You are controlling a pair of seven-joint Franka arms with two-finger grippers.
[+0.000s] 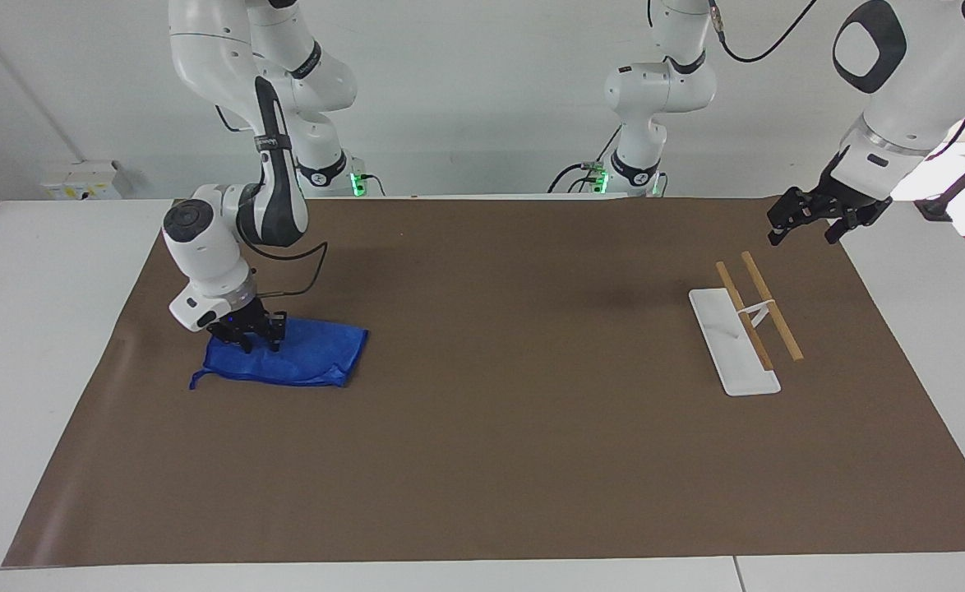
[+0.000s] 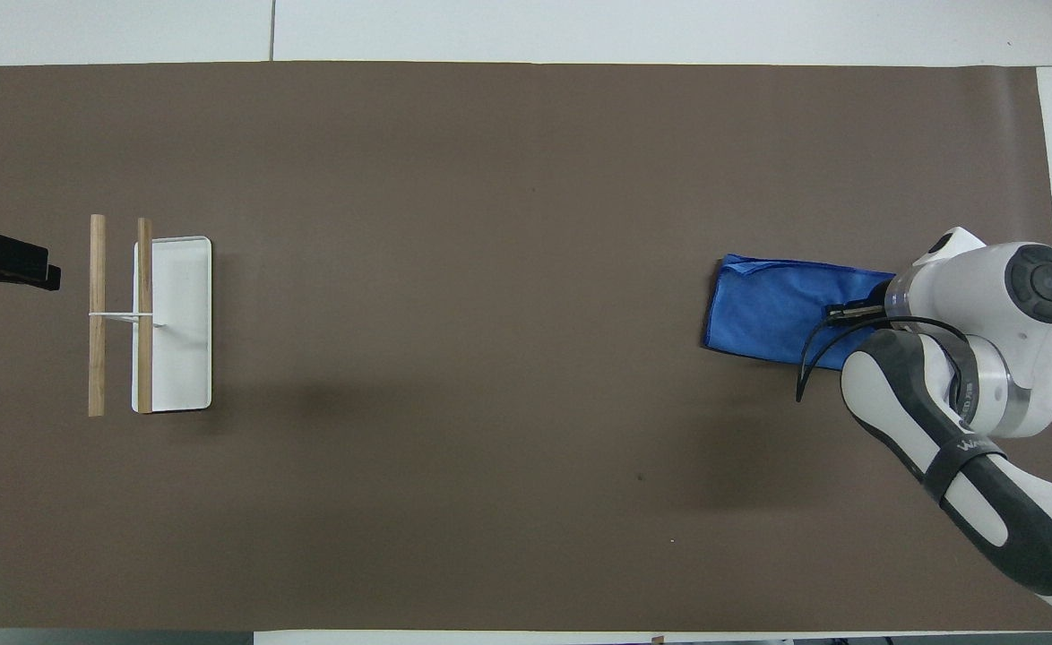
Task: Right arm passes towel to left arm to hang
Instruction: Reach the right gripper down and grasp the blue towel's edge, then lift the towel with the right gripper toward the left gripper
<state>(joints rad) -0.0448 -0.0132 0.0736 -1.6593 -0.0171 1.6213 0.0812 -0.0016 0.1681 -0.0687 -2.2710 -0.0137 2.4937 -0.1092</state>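
we see our right gripper point(image 1: 251, 339) down on the towel point(image 1: 302, 358), fingers half open and closing on the cloth. our left gripper point(image 1: 811, 220) waits, fingers spread, over the mat point(image 1: 482, 460) edge near the rack point(image 1: 750, 325).

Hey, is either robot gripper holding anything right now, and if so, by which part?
The right gripper is still closing on the towel, at its end nearest the robots. The left gripper holds nothing.
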